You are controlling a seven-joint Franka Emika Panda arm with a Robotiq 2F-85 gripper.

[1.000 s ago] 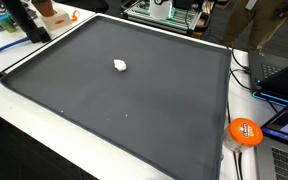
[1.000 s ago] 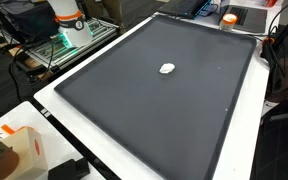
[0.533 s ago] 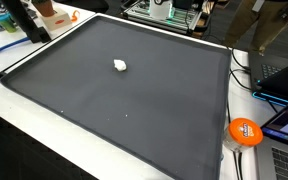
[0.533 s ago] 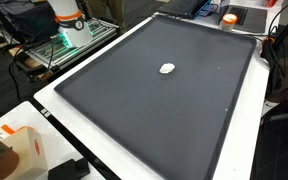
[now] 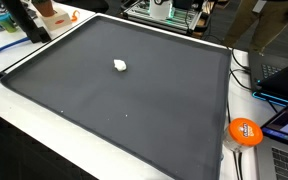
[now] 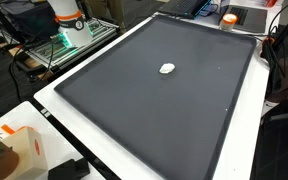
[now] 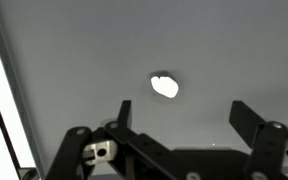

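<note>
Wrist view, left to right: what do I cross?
White table edge → finger → white lump → other finger. The jaws stand open, with the lump between them and further off.

Matte black fingers point(image 7: 124, 112) on black linkage bars point(image 7: 159, 155), with a silvery screwed plate point(image 7: 101, 152).

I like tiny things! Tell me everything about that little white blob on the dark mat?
The white blob is small, rounded and lumpy, maybe crumpled tissue; I can't tell. It lies alone on the dark grey mat, touching only that. In the wrist view it shows between the open jaws, which hang clear of it.
</note>
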